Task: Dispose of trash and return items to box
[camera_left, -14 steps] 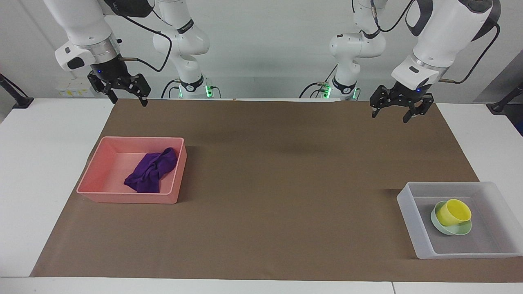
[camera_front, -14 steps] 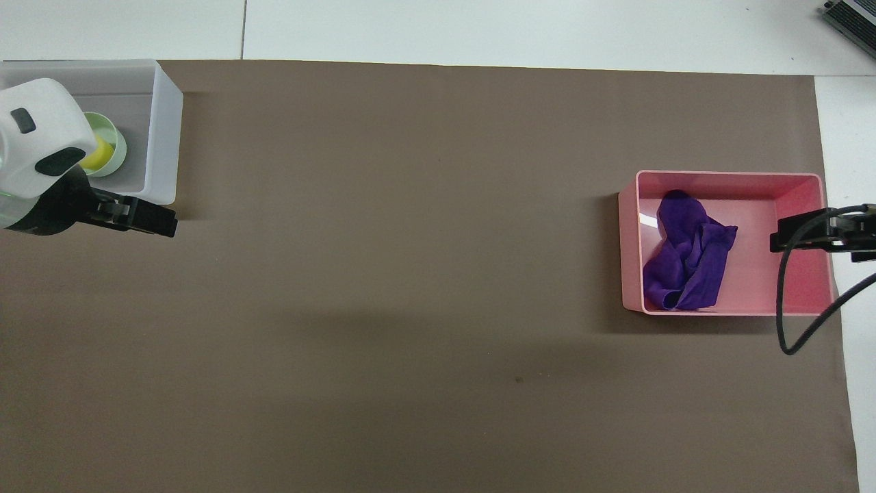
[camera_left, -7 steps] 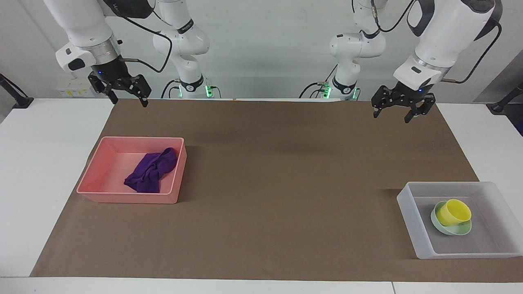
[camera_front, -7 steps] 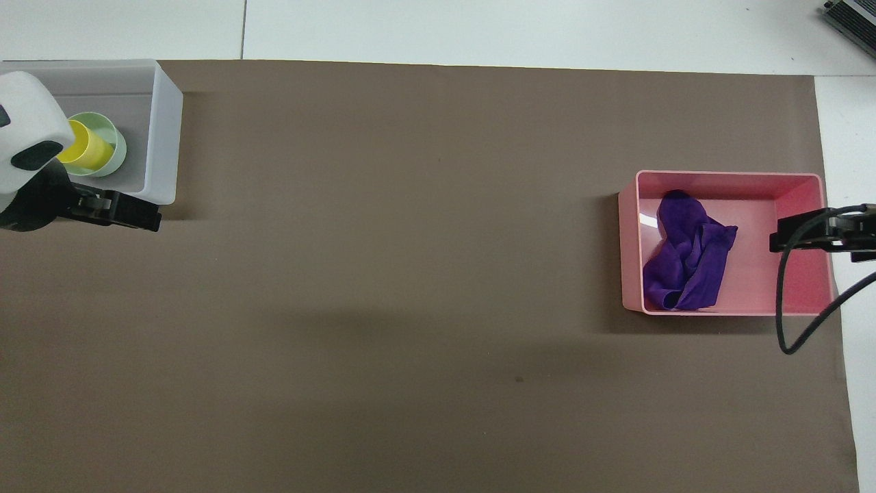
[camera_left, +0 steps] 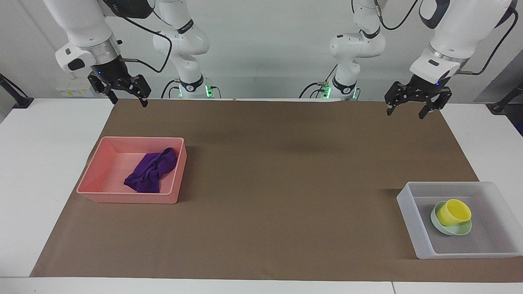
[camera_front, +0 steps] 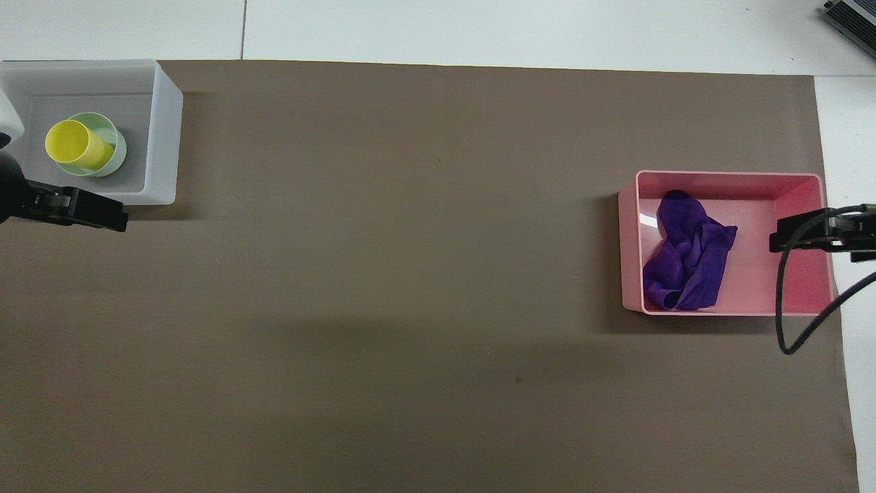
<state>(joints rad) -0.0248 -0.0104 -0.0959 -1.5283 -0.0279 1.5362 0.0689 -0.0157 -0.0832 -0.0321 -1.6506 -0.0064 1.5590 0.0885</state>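
Left gripper (camera_left: 412, 109) is hanging up in the air over the brown mat (camera_left: 278, 171) edge at the left arm's end of the table, fingers spread wide apart, gripping nothing; right gripper (camera_left: 124, 96) is hovering over the mat edge at the right arm's end, fingers also spread, carrying nothing, that arm is waiting. In the overhead view the left gripper (camera_front: 72, 209) is showing just beside the near wall of the box (camera_front: 164, 130), the right gripper (camera_front: 814, 236) is overlapping the pink tray (camera_front: 725, 177) from above, but the facing view is showing it well clear of it. Purple rag (camera_left: 150, 170) is lying crumpled inside the pink tray (camera_left: 135, 199). Yellow cup (camera_left: 453, 212) is sitting tilted in the mint bowl (camera_left: 447, 230), both resting on the floor of the box (camera_left: 412, 216), which is sitting farther from the robots than the pink tray. Judging by this, trash is binned and both items are boxed, so the task is looking finished; nothing is lying loose on the mat, only parking the arms is seeming left
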